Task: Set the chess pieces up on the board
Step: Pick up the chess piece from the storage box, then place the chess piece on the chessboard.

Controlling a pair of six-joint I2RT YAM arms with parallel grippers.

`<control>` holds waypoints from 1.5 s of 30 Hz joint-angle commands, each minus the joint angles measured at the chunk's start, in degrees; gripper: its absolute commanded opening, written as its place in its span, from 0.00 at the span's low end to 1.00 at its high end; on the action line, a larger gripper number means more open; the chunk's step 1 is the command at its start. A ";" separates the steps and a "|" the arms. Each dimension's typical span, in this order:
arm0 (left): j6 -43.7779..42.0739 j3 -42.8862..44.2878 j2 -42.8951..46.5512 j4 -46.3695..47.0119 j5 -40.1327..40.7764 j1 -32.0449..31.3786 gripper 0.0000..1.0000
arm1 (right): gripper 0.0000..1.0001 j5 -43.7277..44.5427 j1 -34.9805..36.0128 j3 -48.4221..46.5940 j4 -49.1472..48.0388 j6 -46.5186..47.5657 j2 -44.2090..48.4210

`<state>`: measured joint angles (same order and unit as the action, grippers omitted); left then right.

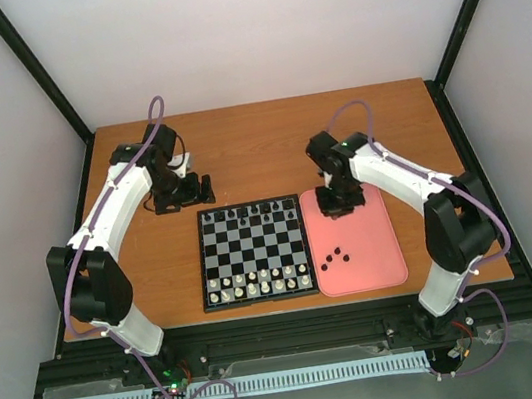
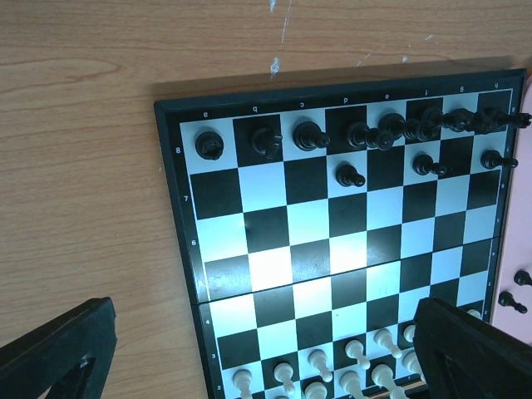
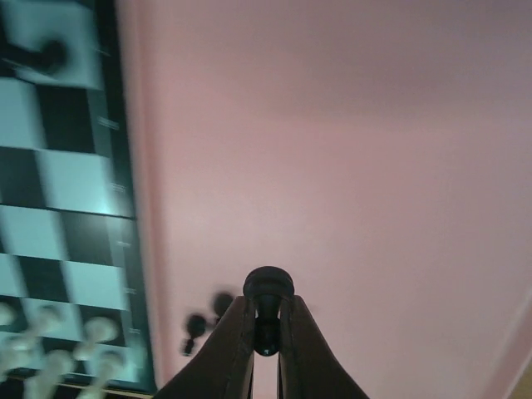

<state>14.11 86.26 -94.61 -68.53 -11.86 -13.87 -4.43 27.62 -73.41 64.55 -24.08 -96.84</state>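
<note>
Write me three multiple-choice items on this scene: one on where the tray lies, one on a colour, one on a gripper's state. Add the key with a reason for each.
1. Where does the tray lie relative to the board?
A. To its left
B. To its right
C. On top of it

2. What colour is the piece held by the right gripper?
A. White
B. Black
C. Red

3. How is the left gripper?
A. Open, holding nothing
B. Shut on a white piece
C. Shut on the board's edge

Key:
1 B, the top view shows the pink tray along the board's right edge.
2 B, the right wrist view shows a black piece pinched in the closed jaws.
3 A, the left wrist view shows its jaws wide apart with nothing held.
</note>
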 commanded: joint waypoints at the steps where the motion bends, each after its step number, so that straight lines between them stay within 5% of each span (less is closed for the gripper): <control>1: -0.49 0.31 1.88 0.40 -0.25 0.33 1.00 | 0.07 0.62 5.25 -10.36 3.71 -0.39 -4.80; 14: -0.58 -0.58 3.17 -0.04 0.99 0.33 1.00 | 0.07 -2.62 10.35 -34.18 5.51 2.65 -23.49; 45: -0.66 0.15 0.76 -0.07 2.31 0.37 1.00 | 0.08 -6.88 11.32 -38.46 3.96 3.81 -33.27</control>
<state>14.11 85.34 -93.80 -68.58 -9.65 -13.87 -11.09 38.35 -110.52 68.10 -20.60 -128.95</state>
